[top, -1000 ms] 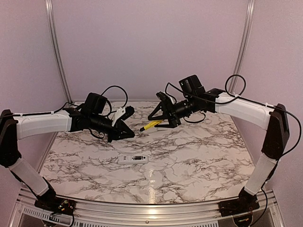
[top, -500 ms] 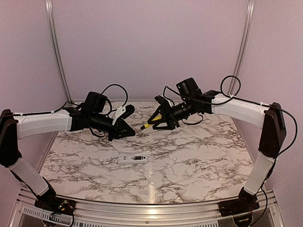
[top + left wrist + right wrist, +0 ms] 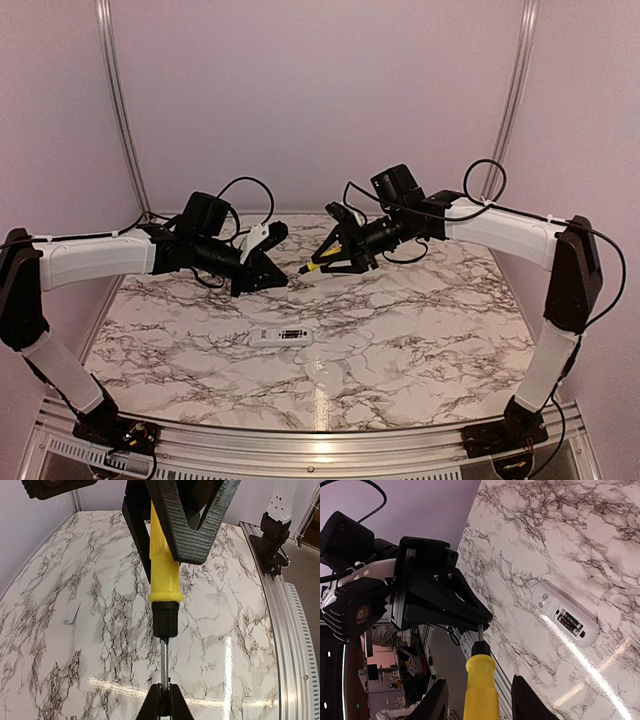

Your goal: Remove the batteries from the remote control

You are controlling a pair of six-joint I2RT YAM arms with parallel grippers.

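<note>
The right gripper point(image 3: 481, 700) was closing around the yellow-handled screwdriver point(image 3: 479, 677), its shaft tip pinched by the left gripper point(image 3: 481, 620). The remote control point(image 3: 565, 615) lay nearer the arm bases, compartment open.

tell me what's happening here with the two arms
The right gripper is closing around the yellow-handled screwdriver's handle in mid-air, and the left gripper is pinched on its metal shaft, so it looks like a hand-over. The remote control lies on the marble table nearer the arm bases, battery compartment open and facing up; neither arm touches it.
</note>
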